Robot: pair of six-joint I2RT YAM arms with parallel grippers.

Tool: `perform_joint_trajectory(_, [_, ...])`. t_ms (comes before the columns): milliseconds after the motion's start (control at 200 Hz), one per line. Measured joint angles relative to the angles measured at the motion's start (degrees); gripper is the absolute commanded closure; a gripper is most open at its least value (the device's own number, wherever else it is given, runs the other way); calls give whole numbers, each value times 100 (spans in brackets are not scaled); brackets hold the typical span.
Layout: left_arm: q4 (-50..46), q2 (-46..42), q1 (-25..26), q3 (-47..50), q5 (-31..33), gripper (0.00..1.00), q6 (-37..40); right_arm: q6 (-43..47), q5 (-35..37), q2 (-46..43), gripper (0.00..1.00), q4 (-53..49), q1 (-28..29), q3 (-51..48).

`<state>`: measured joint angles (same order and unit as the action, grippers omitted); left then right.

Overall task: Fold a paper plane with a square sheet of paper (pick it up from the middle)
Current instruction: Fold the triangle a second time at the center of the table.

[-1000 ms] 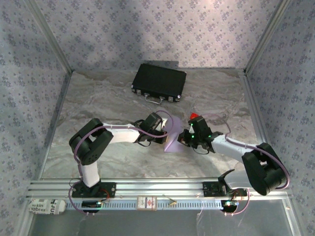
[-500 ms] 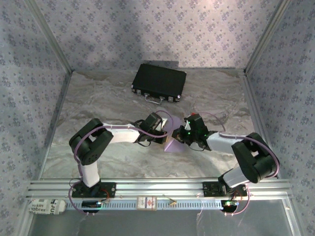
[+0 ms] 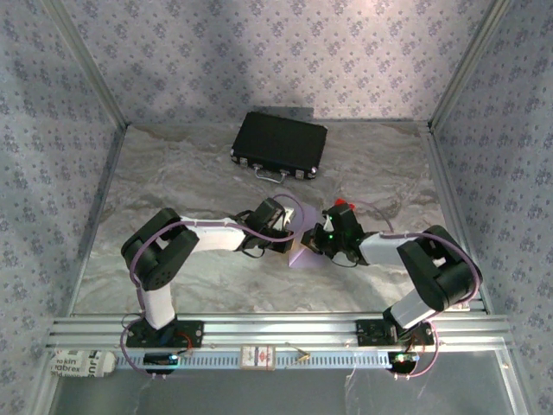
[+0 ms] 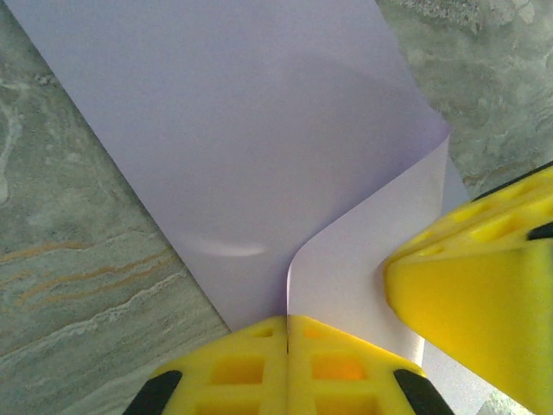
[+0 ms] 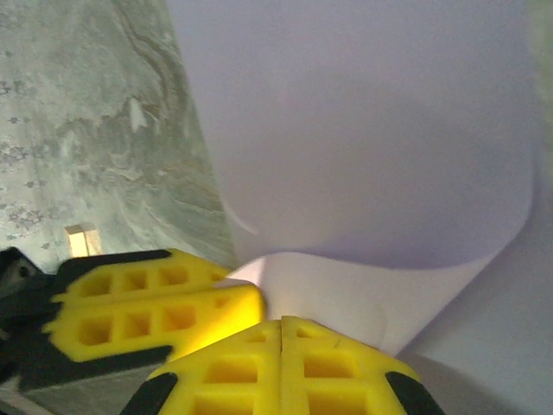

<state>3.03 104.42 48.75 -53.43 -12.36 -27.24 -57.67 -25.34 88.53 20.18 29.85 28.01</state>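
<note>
square sheet of paper (image 4: 259,130), pale lilac, one edge curled up

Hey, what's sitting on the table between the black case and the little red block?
Nothing. In the top view, the stretch between the black case and the red block is bare marbled table.

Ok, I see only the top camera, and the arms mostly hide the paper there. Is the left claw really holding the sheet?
Observer: Yes, in the left wrist view the left claw is shut on an edge of the sheet.
Operator: And the other one?
Observer: Its own camera shows the right claw shut too, but pressing on the sheet, not holding it.
Operator: Is the fold creased already?
Observer: No, the bend is rounded, not pressed flat.
</note>
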Motion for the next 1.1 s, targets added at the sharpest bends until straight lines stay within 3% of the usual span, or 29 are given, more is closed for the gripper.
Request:
perform_joint_trajectory(605, [-4, 0, 0, 0, -4, 99, 0, 7, -20, -278, 100, -83, -354, 28])
perform_joint_trajectory(1099, [-4, 7, 0, 0, -28, 98, 0, 0, -190, 107, 100, 229, -662, -210])
